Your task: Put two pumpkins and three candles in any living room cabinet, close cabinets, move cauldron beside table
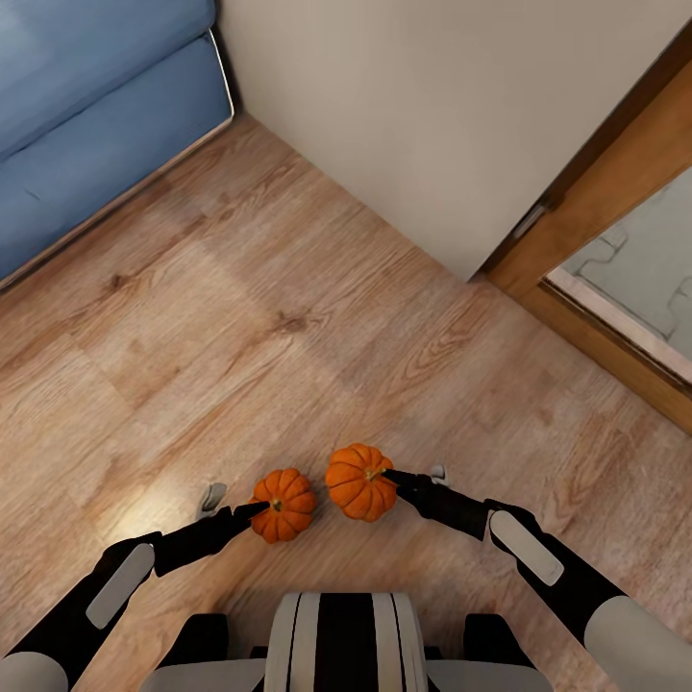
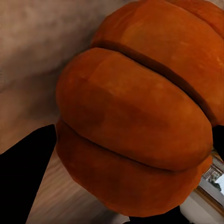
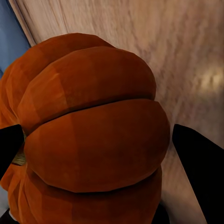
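Note:
Two small orange pumpkins hang side by side above the wood floor in the head view. The left pumpkin (image 1: 284,505) is clamped in my left gripper (image 1: 258,509); up close in the left wrist view this pumpkin (image 2: 135,116) sits between dark fingers (image 2: 23,172). My right gripper (image 1: 396,478) is shut on the right pumpkin (image 1: 358,481), which in the right wrist view (image 3: 91,135) bulges between black fingers (image 3: 200,168). Candles, cabinet, cauldron and table are out of view.
A blue sofa (image 1: 91,125) stands at the far left. A beige wall (image 1: 423,106) runs ahead, with a wooden door frame (image 1: 596,192) and a glass pane (image 1: 644,259) at the right. Wood floor (image 1: 240,327) stretches in front of me.

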